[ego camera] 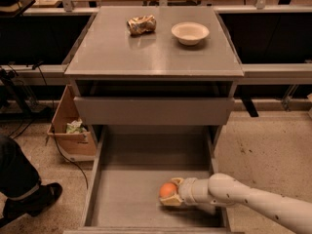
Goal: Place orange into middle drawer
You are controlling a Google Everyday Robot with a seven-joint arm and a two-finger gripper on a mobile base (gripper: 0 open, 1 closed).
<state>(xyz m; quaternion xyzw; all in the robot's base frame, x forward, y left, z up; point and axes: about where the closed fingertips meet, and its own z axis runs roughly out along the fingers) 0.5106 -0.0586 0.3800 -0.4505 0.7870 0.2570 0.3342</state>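
The orange (167,190) is small and round and sits low over the floor of the middle drawer (131,199), near its right front. The drawer is pulled fully out of the grey cabinet. My gripper (170,193) reaches in from the right on a white arm (253,203). Its fingers (171,201) are opening around the orange. Whether the orange touches the drawer floor I cannot tell.
The shallower upper drawer (153,110) is slightly open above. On the cabinet top (112,52) lie a wrinkled foil bag (141,25) and a white bowl (190,32). A cardboard box (73,126) stands left of the cabinet. A person's leg and shoe (27,194) are at the lower left.
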